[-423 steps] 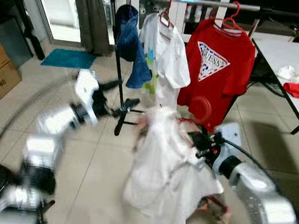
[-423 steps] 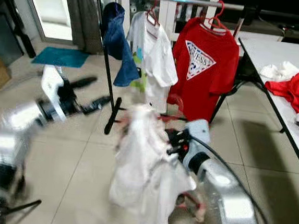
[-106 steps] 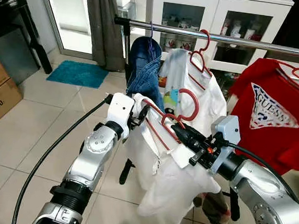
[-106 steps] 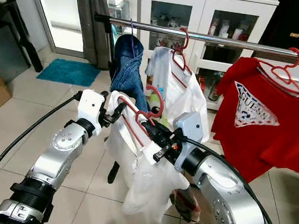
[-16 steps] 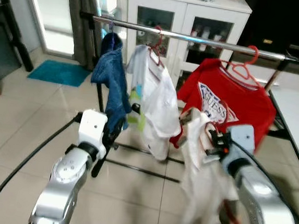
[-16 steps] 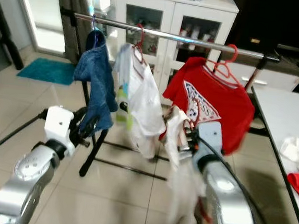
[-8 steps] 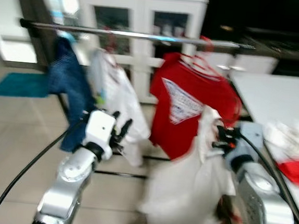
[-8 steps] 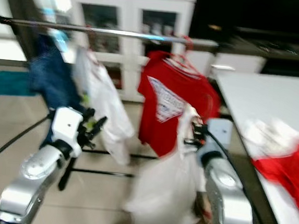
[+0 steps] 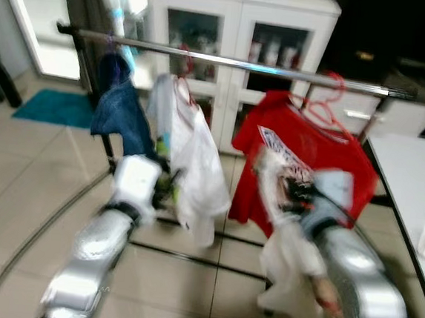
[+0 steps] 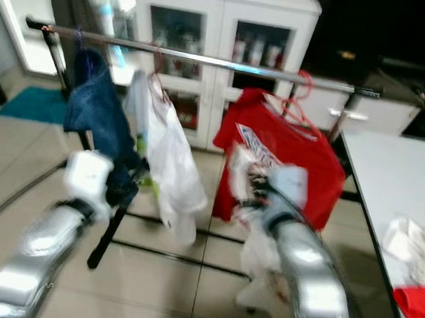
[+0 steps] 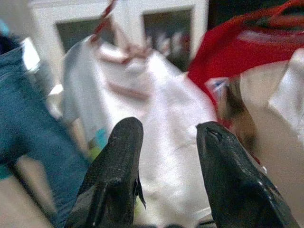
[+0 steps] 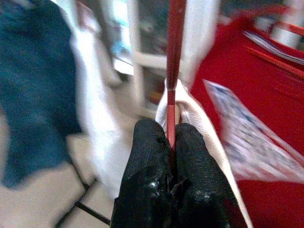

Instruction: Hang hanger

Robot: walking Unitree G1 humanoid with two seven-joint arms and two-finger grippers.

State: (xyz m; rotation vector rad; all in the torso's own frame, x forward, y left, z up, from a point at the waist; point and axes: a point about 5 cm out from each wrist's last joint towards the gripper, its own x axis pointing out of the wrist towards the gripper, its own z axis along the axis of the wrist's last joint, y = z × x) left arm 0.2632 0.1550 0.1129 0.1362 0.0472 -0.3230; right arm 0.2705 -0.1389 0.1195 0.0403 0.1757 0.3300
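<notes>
Rail (image 9: 280,67) is what matters: it runs crosswise above and beyond the right gripper (image 12: 171,137), which is clenched on a red hanger (image 12: 174,57) carrying a white shirt (image 9: 289,262), its stem pointing upward toward the bar. Nearest free stretch lies between the hung white shirt (image 9: 194,161) and the red shirt (image 9: 309,156), closer to the right arm. Left gripper (image 11: 166,137) is spread and holding nothing, low before the hung clothes.

Blurred clothes rail scene, both silver arms raised.
Metal clothes rail (image 10: 206,58) across upper frame holds blue denim garment (image 10: 97,115), white shirt (image 10: 169,166), red printed T-shirt (image 10: 290,162); right gripper (image 10: 251,188) at centre carries white cloth (image 10: 259,263).
</notes>
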